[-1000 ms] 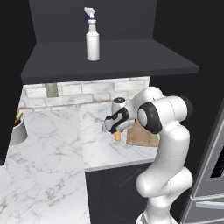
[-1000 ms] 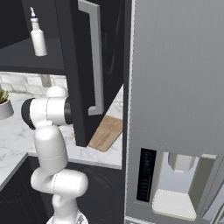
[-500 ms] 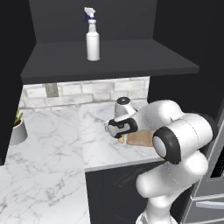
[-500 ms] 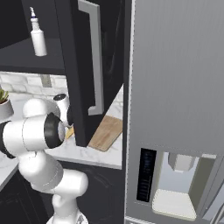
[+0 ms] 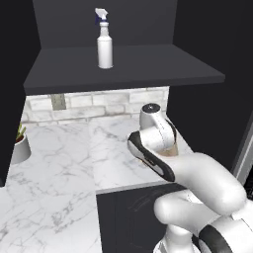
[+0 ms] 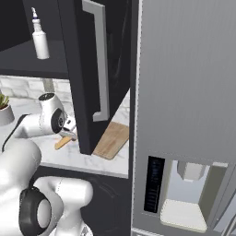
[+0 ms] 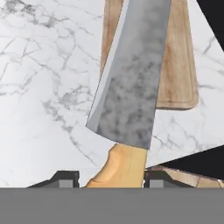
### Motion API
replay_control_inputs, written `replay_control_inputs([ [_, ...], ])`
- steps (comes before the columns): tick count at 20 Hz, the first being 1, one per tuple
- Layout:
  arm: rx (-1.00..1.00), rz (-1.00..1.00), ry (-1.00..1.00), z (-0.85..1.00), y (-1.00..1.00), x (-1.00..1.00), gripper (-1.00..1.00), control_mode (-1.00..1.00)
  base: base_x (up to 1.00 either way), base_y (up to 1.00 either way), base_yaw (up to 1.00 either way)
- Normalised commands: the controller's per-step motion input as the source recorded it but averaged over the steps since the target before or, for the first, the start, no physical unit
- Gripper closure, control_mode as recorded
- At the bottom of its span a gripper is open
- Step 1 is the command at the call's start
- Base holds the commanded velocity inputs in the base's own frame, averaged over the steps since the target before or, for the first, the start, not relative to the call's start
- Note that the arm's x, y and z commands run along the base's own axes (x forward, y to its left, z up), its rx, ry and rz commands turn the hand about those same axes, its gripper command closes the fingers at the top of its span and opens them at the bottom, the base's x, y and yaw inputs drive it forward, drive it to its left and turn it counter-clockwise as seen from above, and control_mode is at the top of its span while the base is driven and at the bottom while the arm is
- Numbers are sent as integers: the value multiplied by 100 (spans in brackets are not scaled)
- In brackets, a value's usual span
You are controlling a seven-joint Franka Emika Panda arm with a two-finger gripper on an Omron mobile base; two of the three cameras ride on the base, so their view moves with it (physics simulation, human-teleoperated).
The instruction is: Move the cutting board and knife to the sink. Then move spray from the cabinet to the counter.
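My gripper (image 7: 111,179) is shut on the knife's orange-yellow handle, which sits between the two dark fingertips (image 7: 65,178). The knife (image 7: 131,87) points its blue-grey blade away from the hand, above the wooden cutting board (image 7: 179,65) that lies on the marble counter (image 7: 43,87). From the right base view the knife (image 6: 63,142) shows at the gripper (image 6: 69,133), left of the cutting board (image 6: 113,140), partly behind the cabinet door. The white spray (image 5: 104,47) stands upright on the cabinet shelf (image 5: 123,69), well above the hand. The sink is out of view.
The open black cabinet door (image 6: 87,69) with its long grey handle hangs close to the right of the hand. A steel fridge (image 6: 184,92) stands beyond it. A potted plant (image 5: 17,148) sits at the counter's left. Bare marble (image 5: 64,148) stretches left of the arm.
The arm has folded down and forward, its elbow swinging low toward the base cameras. The hand stays over the counter beside the board, with the knife handle between the fingers.
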Motion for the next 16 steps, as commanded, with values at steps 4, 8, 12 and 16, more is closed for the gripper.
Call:
replay_control_inputs([
  [4,0,-4,-29,81,-4,-88,100,-100,0,0,0],
  [8,0,0,-11,7,0,-12,100,-100,0,0,0],
  [12,0,0,-1,0,0,-6,100,-100,0,0,0],
  [16,0,0,-16,0,0,-84,100,-100,0,0,0],
])
